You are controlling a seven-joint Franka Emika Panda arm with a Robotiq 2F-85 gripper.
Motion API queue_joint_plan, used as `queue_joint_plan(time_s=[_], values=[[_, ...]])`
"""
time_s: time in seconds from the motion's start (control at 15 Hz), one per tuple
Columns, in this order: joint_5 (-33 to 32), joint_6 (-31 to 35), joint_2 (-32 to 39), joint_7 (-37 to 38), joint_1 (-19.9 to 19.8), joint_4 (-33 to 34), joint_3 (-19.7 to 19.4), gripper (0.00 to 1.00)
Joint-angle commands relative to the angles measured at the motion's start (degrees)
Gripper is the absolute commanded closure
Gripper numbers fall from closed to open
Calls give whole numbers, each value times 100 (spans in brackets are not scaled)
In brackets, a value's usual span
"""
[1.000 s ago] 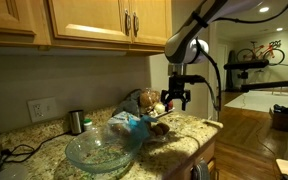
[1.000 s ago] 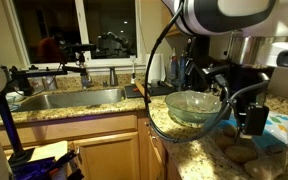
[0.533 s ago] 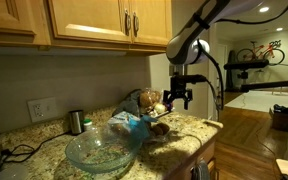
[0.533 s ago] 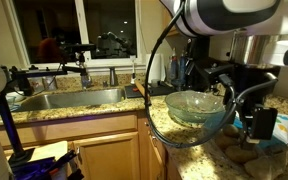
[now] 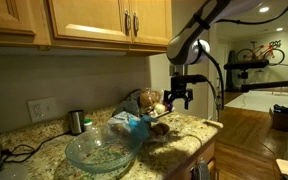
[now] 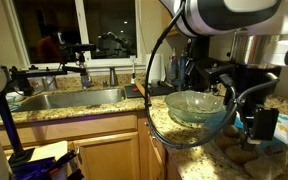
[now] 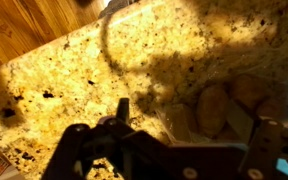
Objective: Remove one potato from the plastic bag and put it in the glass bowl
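Observation:
The clear plastic bag (image 5: 142, 117) lies on the granite counter with several brown potatoes (image 7: 216, 106) inside; it also shows in an exterior view (image 6: 267, 143). The glass bowl (image 5: 98, 151) stands on the counter beside the bag and shows in both exterior views (image 6: 194, 107). My gripper (image 5: 178, 97) hangs a little above the bag's far side, open and empty. In the wrist view its two fingers (image 7: 194, 128) are spread wide, with the bag's edge and the potatoes below and between them. It also shows in an exterior view (image 6: 261, 124).
A metal cup (image 5: 76, 121) stands by the wall near an outlet. A sink (image 6: 69, 98) with a faucet lies beyond the bowl. The counter edge (image 5: 189, 145) drops off in front of the bag. Wall cabinets (image 5: 104, 20) hang overhead.
The gripper shifted slightly sideways over the bag between one second ago and half a second ago. Since then it has stayed still. Its jaws stay open.

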Motion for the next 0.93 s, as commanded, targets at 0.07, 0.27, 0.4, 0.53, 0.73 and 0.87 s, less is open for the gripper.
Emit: queue_joint_plan(time_s=[0.07,0.27,0.4,0.53,0.73,0.87], values=[[-4,264,217,85,50,112,-85,0],[83,458,448,9,19,220,-89,0],[152,512,641,-70,0,353,-77,0],[290,464,819,-193,-19,539,-27,0],[486,343,1038,-392,-32,843,66,0],[606,308,1196,-544,-49,1046,141,0]])
